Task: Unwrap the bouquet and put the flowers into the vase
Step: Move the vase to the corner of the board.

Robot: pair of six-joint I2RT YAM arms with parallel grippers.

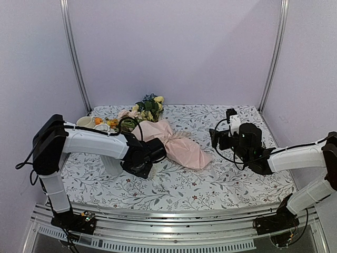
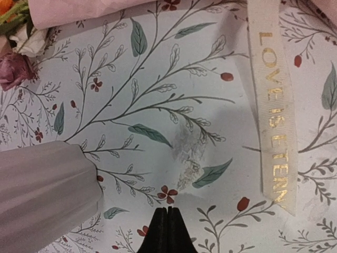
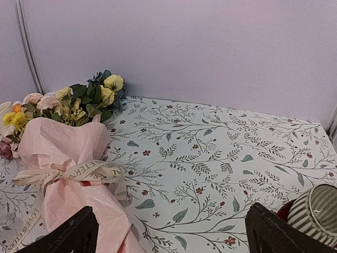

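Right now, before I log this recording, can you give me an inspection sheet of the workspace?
Surface: floral tablecloth, flat; pale smudge near the left tool.
Job's things: bouquet lying on its side, wrapped, ribbon tied; white ridged vase beside the left tool, partly hidden from above.
Clutter: cream mug at back left; striped cup by the right tool.
Grippers: left tool shut, empty, above the cloth; right tool open, empty, facing the back wall.
Cables: black cable loop on the left arm, close to the flowers.
Surroundings: lilac walls, metal posts.
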